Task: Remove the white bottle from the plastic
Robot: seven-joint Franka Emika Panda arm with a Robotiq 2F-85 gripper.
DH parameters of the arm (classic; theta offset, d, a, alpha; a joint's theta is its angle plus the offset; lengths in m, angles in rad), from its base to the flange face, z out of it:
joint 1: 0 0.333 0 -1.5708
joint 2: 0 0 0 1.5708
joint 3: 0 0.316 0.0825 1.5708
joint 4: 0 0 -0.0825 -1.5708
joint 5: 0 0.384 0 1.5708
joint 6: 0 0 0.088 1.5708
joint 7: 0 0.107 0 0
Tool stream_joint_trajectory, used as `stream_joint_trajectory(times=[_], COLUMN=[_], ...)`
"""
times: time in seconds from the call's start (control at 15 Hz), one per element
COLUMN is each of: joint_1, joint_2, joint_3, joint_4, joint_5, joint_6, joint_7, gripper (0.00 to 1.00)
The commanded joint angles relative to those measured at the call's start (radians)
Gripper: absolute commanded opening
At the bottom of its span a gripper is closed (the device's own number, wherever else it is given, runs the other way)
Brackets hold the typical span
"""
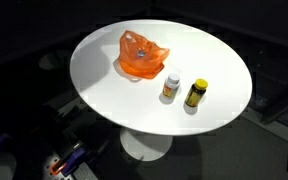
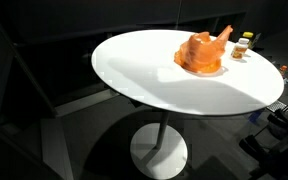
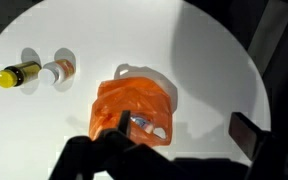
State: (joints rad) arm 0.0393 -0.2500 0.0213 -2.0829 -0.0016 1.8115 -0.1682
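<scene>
Tool point(image 3: 184, 132): jaws are spread wide above the desk point(image 3: 204, 50), and nothing is held.
White bottle point(image 3: 142, 124): glimpsed inside the mouth of the orange plastic bag point(image 3: 134, 100), just beside one finger point(image 3: 123, 121).
Other bottles: a white-capped bottle point(image 3: 55, 70) and a yellow bottle point(image 3: 18, 74) are stood together near the bag.

Exteriors oblique, wrist overhead; all share table point(image 1: 99, 85)
</scene>
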Motion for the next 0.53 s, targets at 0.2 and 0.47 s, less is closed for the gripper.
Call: stream_joint_trajectory(times=[0.2, 0.47], joint_1=[-0.001, -0.004], joint_2=[0.097, 0.140], joint_3=[-0.010, -0.008], joint_4=[-0.071, -0.104], joint_5=[0.089, 0.095], joint_6=[0.321, 0.464], joint_7=[0.036, 0.077], gripper=[1.00, 1.00])
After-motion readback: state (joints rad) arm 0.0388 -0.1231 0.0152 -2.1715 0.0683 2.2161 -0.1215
